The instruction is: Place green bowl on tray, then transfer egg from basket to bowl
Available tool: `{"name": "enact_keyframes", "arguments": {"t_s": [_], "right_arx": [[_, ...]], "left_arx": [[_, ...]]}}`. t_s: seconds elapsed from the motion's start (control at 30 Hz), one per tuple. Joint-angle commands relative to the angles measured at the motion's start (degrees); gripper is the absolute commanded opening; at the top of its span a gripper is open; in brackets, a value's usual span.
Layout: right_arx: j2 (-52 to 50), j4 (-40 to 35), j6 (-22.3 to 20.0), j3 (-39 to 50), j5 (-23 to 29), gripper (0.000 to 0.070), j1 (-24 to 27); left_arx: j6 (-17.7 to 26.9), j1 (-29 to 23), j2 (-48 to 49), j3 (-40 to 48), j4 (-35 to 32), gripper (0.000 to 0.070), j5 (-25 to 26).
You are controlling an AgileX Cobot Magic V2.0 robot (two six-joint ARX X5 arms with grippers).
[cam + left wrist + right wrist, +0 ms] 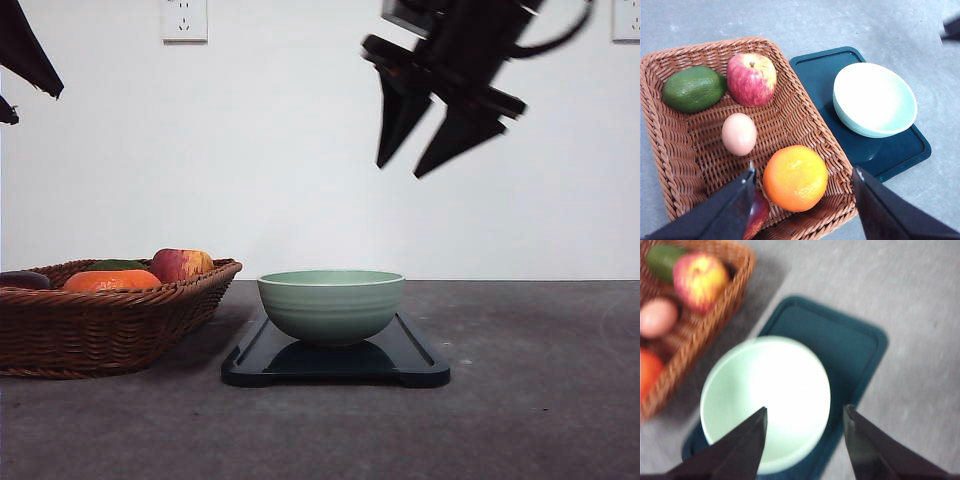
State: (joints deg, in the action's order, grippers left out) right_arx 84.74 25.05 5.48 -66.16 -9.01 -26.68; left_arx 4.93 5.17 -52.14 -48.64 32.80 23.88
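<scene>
Low level front view; both wrist views overhead — shared tray (410, 360), basket (805, 120).

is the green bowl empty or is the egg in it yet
Empty. The green bowl sits upright on the tray with a bare inside, and the egg lies in the basket.

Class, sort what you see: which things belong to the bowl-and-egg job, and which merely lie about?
Job: green bowl, tray, basket, egg.
Lying about: apple, orange, avocado.

Wicker basket (805, 125); glossy glazed bowl (331, 305); matt table (540, 400).
</scene>
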Motion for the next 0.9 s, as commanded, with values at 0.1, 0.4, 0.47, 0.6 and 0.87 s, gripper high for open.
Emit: {"name": "enact_keyframes", "arguments": {"t_s": [0.1, 0.4, 0.47, 0.6, 0.87], "right_arx": [[-8.8, -4.9, -4.1, 10.6, 0.0, 0.0287, -0.2], [-25.3, -7.5, -6.3, 25.5, 0.1, 0.0286, -0.2], [-28.3, -7.3, -6.3, 27.6, 0.6, 0.0286, -0.2], [-32.1, -5.3, -6.3, 29.7, 1.7, 0.0287, -0.2], [-32.8, -5.8, -6.2, 29.8, 1.8, 0.0287, -0.2]], "left_arx": [[0.0, 0.2, -0.4, -1.2, -0.9, 0.039, 0.2], [-2.3, 0.2, -0.4, -1.2, -1.1, 0.039, 0.1], [-4.8, 0.2, -0.4, -1.7, -0.8, 0.039, -0.6], [-9.0, 0.3, -1.5, -4.7, 1.9, 0.039, -5.6], [-9.1, 3.1, -11.7, -17.4, 12.7, 0.039, -13.0]]}}
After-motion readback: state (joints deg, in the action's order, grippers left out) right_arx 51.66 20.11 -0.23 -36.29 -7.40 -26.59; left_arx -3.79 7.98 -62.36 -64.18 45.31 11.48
